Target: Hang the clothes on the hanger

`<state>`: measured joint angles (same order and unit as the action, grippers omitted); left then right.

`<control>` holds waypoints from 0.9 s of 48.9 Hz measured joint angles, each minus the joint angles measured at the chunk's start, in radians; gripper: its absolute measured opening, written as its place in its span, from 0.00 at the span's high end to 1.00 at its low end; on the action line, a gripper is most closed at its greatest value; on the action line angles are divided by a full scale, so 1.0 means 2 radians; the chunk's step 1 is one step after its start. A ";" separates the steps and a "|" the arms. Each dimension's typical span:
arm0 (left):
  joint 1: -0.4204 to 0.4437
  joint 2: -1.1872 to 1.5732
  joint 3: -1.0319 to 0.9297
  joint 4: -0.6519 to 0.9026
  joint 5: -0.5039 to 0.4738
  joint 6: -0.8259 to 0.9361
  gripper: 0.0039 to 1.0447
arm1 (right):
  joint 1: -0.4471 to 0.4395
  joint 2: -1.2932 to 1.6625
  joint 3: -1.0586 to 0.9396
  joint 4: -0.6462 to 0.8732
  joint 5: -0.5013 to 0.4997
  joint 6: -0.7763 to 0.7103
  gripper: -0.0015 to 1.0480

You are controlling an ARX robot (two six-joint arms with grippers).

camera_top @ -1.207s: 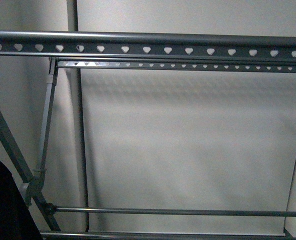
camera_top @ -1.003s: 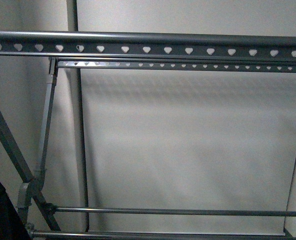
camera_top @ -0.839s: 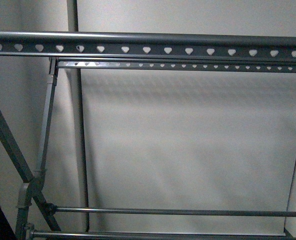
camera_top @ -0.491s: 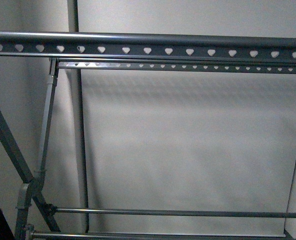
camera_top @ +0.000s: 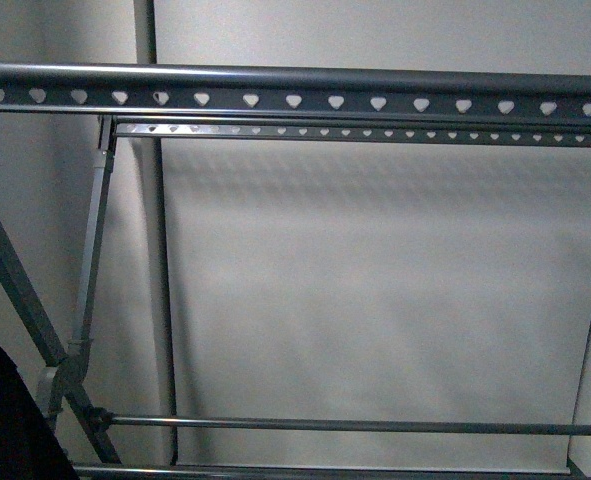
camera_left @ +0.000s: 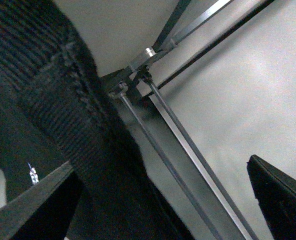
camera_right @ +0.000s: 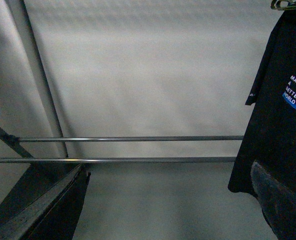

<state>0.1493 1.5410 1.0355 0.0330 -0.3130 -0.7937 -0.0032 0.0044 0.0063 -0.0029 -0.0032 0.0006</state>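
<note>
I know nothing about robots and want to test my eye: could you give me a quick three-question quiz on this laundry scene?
1. True or false: the rack's top rail has round holes.
2. The black T-shirt reads: A) MAKE B) NIKE C) nothing.
3. What does the right gripper hold?
Key: 1 false, the holes are heart-shaped; 2 A; 3 nothing, it is open.

front: level, facing hanger (camera_top: 295, 78) | wrists: low, near, sharing lower rails (camera_right: 127, 138)
</note>
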 joint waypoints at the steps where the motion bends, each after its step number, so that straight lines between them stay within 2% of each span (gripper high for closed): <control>1: 0.001 0.003 0.002 -0.005 -0.001 -0.001 0.13 | 0.000 0.000 0.000 0.000 0.000 0.000 0.07; 5: 0.007 0.011 0.006 -0.014 -0.004 -0.002 0.25 | 0.000 0.000 0.000 0.000 0.000 0.000 0.07; 11: 0.019 0.019 0.007 -0.027 0.004 -0.002 0.52 | 0.000 0.000 0.000 0.000 0.000 0.000 0.07; 16: 0.025 0.014 0.004 -0.035 0.036 0.005 0.74 | 0.000 0.000 0.000 0.000 0.000 0.000 0.07; 23: 0.027 -0.010 -0.019 -0.050 0.079 0.022 0.92 | 0.000 0.000 0.000 0.000 0.000 0.000 0.07; 25: 0.027 -0.028 -0.034 -0.058 0.104 0.034 0.97 | 0.000 0.000 0.000 0.000 0.000 0.000 0.07; 35: 0.002 -0.162 -0.114 -0.104 0.252 0.118 0.97 | 0.000 0.000 0.000 0.000 0.000 0.000 0.07; 44: -0.041 -0.298 -0.137 -0.218 0.415 0.244 0.97 | 0.000 0.000 0.000 0.000 0.000 0.000 0.07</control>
<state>0.0669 0.9451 0.7612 -0.4030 0.5175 -0.3054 -0.0032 0.0044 0.0063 -0.0029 -0.0029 0.0006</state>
